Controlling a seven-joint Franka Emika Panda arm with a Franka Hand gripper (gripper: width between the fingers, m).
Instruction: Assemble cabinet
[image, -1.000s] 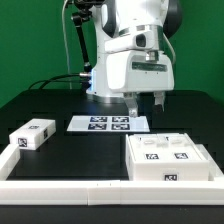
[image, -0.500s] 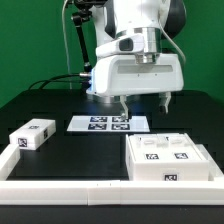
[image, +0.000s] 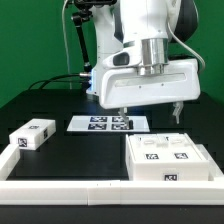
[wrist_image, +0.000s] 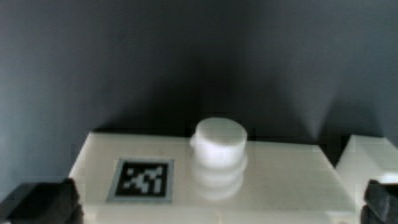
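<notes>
The cabinet body (image: 168, 160) is a large white box with black-and-white tags, at the front on the exterior view's right. A smaller white tagged block (image: 32, 135) lies at the exterior view's left. My gripper (image: 150, 108) hangs open and empty above the back edge of the cabinet body, apart from it. In the wrist view a white part (wrist_image: 267, 185) with a square tag (wrist_image: 143, 178) and a round white peg (wrist_image: 219, 150) lies below the gripper (wrist_image: 206, 208). The dark fingertips (wrist_image: 36, 202) show at both lower corners, spread wide.
The marker board (image: 110, 123) lies flat behind the gripper, near the arm's base. A long white border rail (image: 60, 186) runs along the front edge of the black table. A black cable hangs at the back on the exterior view's left.
The gripper has turned and moved down a little, near the cabinet body. Its fingers have stayed wide apart.
</notes>
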